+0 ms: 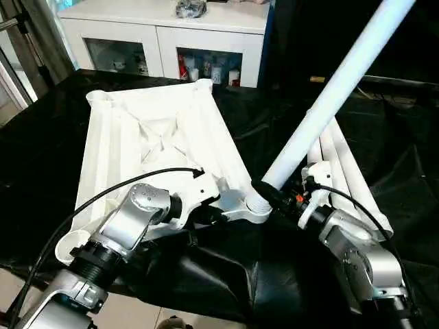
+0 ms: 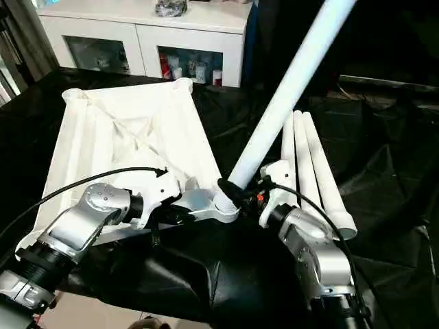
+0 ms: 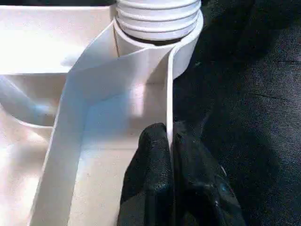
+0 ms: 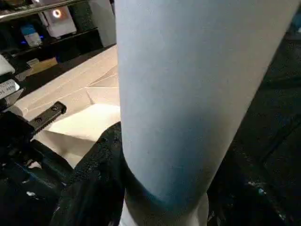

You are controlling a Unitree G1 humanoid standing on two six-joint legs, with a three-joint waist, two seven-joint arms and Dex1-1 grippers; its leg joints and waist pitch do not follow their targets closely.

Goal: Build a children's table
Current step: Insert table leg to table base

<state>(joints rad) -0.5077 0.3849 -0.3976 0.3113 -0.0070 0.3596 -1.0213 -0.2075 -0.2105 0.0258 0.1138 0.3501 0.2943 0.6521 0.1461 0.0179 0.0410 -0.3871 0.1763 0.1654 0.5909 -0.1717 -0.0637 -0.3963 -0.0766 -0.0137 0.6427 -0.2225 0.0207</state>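
Observation:
The white tabletop (image 1: 158,137) lies underside up on the black-draped work table. A long white leg (image 1: 329,96) stands in its near right corner socket (image 1: 257,204), leaning up and to the right. My right gripper (image 1: 280,195) is shut around the leg's lower end just above the socket, and in the right wrist view a black finger (image 4: 94,179) presses against the leg (image 4: 188,94). My left gripper (image 3: 170,136) is shut on the tabletop's thin rim wall (image 3: 168,84) close to that socket, where the leg's threaded end (image 3: 157,19) sits.
Three more white legs (image 1: 343,171) lie side by side on the black cloth, just right of my right gripper. A white cabinet (image 1: 164,34) with glass doors stands behind the work table. The near table edge and the floor (image 1: 137,312) show below my left arm.

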